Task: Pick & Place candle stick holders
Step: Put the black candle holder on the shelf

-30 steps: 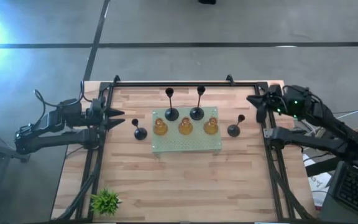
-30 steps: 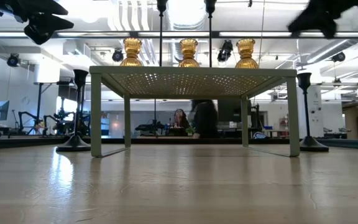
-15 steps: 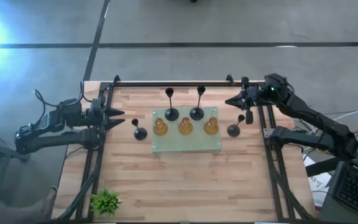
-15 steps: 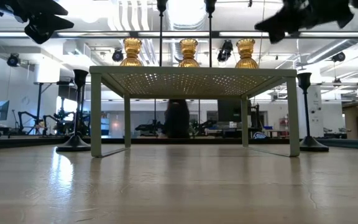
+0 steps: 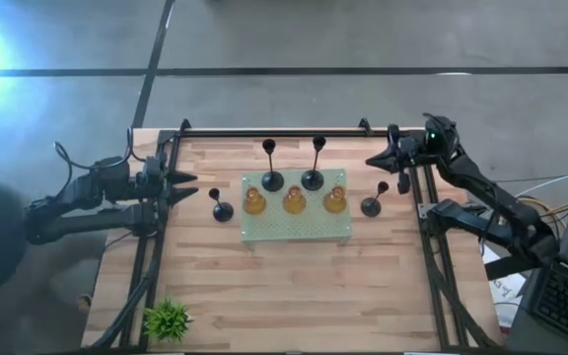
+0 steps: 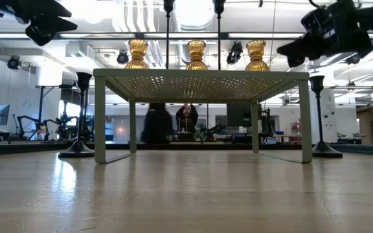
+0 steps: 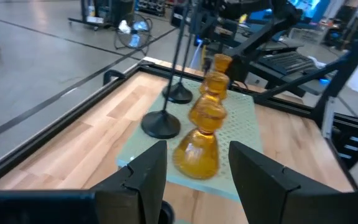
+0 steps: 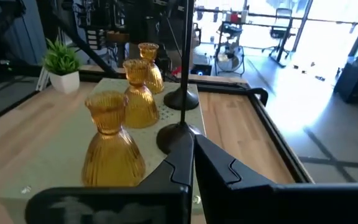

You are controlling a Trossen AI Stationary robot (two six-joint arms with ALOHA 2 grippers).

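Three amber holders (image 5: 294, 201) stand in a row on the pale green board (image 5: 297, 229). Two black holders (image 5: 272, 180) (image 5: 312, 178) stand by their round bases on the board's far part. One black holder (image 5: 222, 210) stands on the table left of the board and another (image 5: 371, 205) right of it. My left gripper (image 5: 190, 182) is open and empty at the table's left edge, level with the left black holder; its wrist view (image 7: 194, 180) faces the amber row (image 7: 197, 152). My right gripper (image 5: 373, 158) is shut and empty, in the air just beyond the right black holder; its wrist view (image 8: 191, 162) faces the nearest amber holder (image 8: 110, 149).
A small green plant (image 5: 168, 319) stands at the table's near left corner. A black frame rail (image 5: 274, 131) runs along the far edge, with side rails (image 5: 432, 266) left and right. Bare wood lies in front of the board. People move in the room behind (image 6: 157, 123).
My right gripper has swung from the table's right edge toward the left, over the right black holder's far side, then drawn back a little and come down slightly. The holders have stayed in place.
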